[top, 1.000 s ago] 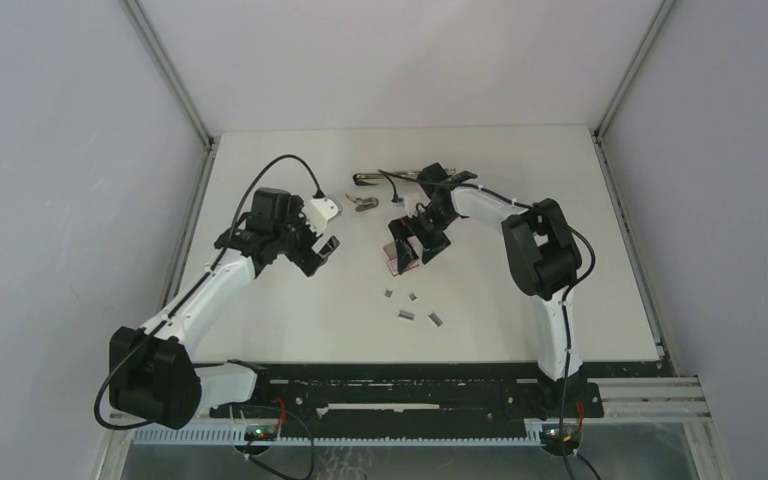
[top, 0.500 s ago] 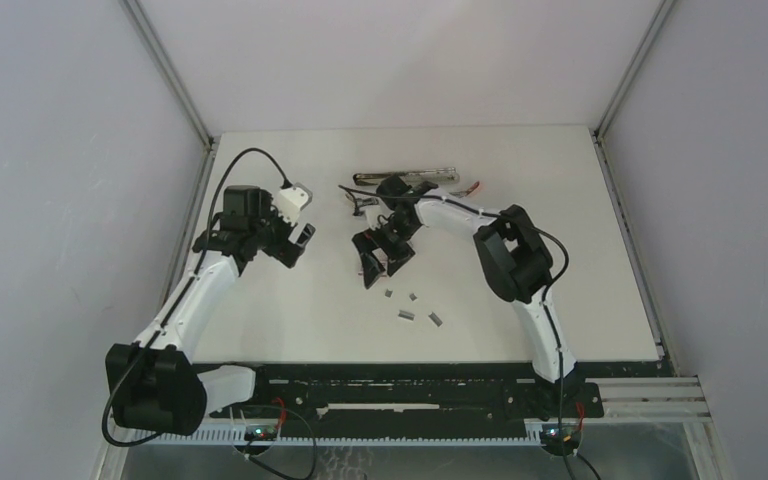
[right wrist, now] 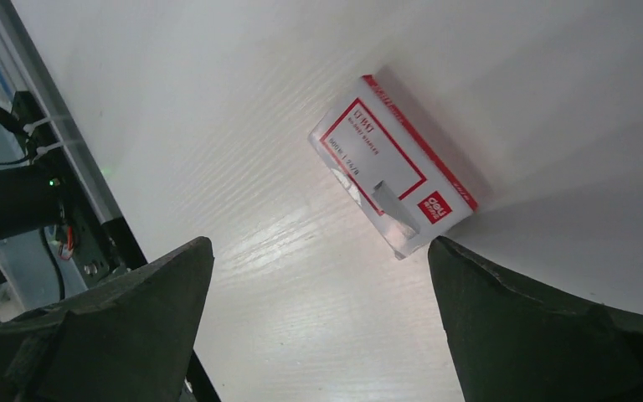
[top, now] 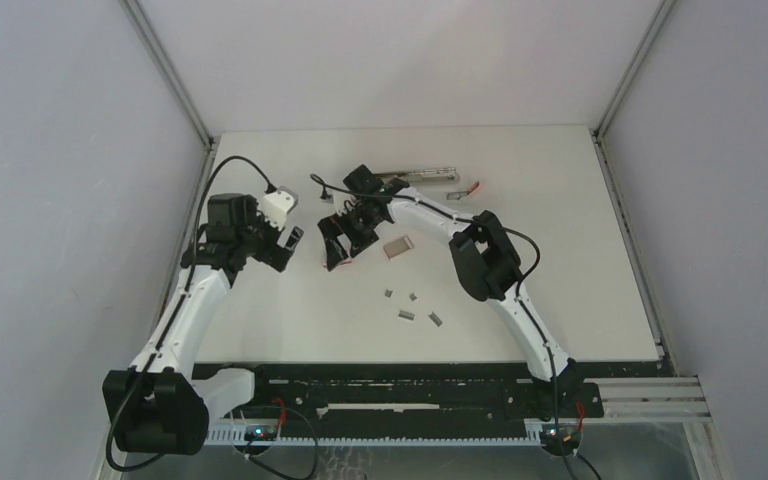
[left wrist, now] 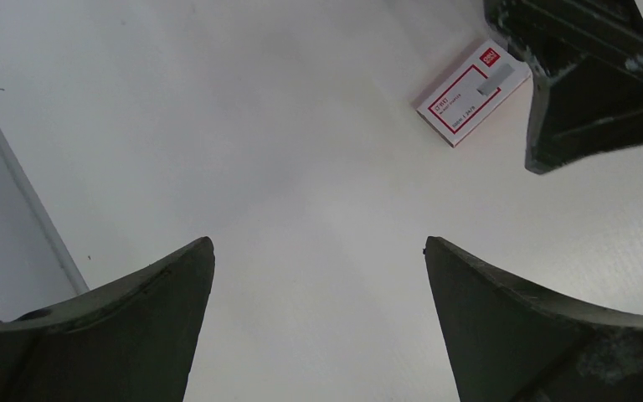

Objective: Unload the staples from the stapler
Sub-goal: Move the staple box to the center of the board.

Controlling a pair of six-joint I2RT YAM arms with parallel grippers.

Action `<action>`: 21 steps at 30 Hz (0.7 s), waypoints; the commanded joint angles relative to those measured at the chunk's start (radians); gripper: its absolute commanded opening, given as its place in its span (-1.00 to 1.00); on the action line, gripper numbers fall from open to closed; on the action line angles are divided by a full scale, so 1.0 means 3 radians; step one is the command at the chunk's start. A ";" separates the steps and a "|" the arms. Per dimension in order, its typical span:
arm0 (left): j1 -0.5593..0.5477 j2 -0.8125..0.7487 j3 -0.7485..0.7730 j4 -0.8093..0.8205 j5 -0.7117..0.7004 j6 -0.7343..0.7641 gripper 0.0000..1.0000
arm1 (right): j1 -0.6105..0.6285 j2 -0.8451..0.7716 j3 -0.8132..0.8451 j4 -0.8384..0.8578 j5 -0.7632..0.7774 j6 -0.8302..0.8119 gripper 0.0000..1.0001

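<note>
Several short grey staples (top: 406, 315) lie loose on the white table (top: 560, 260), near the middle front. A long silvery stapler (top: 422, 176) lies at the back, partly behind the right arm. My right gripper (top: 337, 249) (right wrist: 318, 247) hovers open over the red-and-white little box (top: 397, 247) (right wrist: 393, 176), nothing between its fingers. Further left, my left gripper (top: 287, 248) (left wrist: 318, 247) is open and empty over bare table. In the left wrist view the box (left wrist: 471, 92) and a dark right finger (left wrist: 586, 84) show at the upper right.
A small red-tipped piece (top: 472, 187) lies right of the stapler. Grey walls close the table on the left, back and right. The left table edge (left wrist: 17, 193) runs close to my left gripper. The front rail with cables (right wrist: 25, 193) shows in the right wrist view.
My right gripper has swung left with the little box, which stays on the table. My left gripper has drawn back toward the left wall. Both stayed open.
</note>
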 commanded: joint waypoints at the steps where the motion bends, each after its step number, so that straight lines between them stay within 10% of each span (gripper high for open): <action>1: 0.0057 -0.0231 -0.0152 0.0084 0.0289 0.0122 1.00 | -0.0092 -0.0149 0.0260 0.0092 0.0162 -0.0037 1.00; 21: -0.0388 -0.0157 0.0008 -0.0472 0.0389 0.0553 0.99 | -0.0856 -0.1904 -0.1774 0.0066 0.1201 -0.0766 0.99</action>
